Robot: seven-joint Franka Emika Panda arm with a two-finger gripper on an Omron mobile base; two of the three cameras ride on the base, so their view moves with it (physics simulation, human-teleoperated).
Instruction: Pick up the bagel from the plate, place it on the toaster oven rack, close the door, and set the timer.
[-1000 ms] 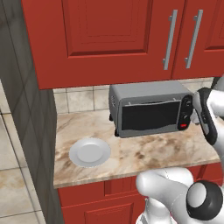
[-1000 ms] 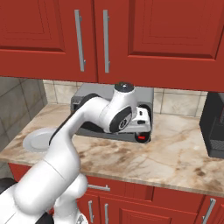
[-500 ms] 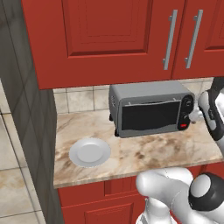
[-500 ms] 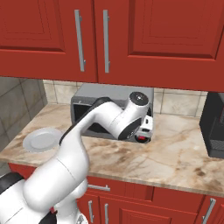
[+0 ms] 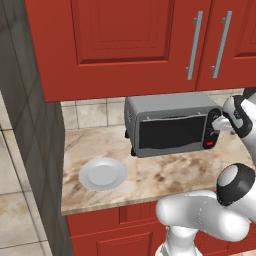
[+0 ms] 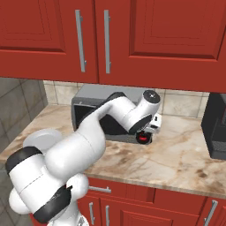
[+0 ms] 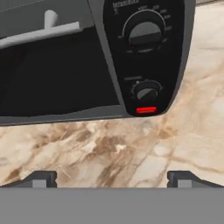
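Fingers (image 7: 111, 177) spread wide, holding nothing, facing the toaster oven (image 7: 87, 57) control knobs (image 7: 146, 92).

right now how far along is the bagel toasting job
Done: the plate lies bare and the toaster oven door is shut; whether the bagel is inside cannot be told through the dark glass. In hand: the open gripper faces the control panel's knobs. Left: setting the timer.

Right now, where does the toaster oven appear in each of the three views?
Left base view: toaster oven right of centre, on the counter, behind the plate.
Right base view: at the centre, partly behind the arm.
Hand view: across the top, door left, control panel right.
Shared landmark: the red light low on the panel.
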